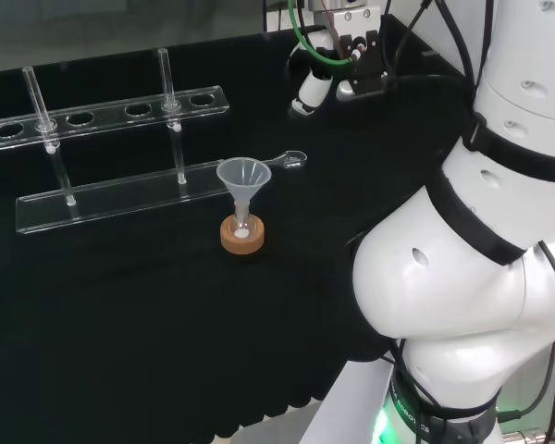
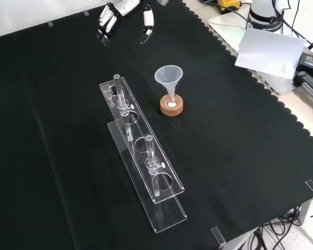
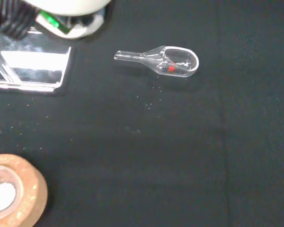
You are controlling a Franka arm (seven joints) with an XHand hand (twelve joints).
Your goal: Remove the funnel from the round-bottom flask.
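A clear funnel [image 1: 243, 176] [image 2: 169, 76] stands upright with its stem in the neck of a small round-bottom flask [image 1: 242, 227] [image 2: 171, 99]. The flask rests in a cork ring [image 1: 242, 237] [image 2: 172, 107] [image 3: 16, 194] and holds something white at its bottom. The hand [image 1: 317, 91] [image 2: 122, 14] hangs above the cloth well away from the funnel, farther off and to the right in the head view. Its fingers [image 2: 107, 23] are relaxed and apart from the thumb, with nothing between them.
A small glass scoop [image 1: 292, 160] [image 3: 165, 61] lies on the cloth between hand and funnel. A long clear tube rack [image 1: 111, 148] [image 2: 141, 156] [image 3: 31, 71] with two upright tubes stands to the funnel's left in the head view. Papers and cables [image 2: 271, 47] lie beyond the cloth's scalloped edge.
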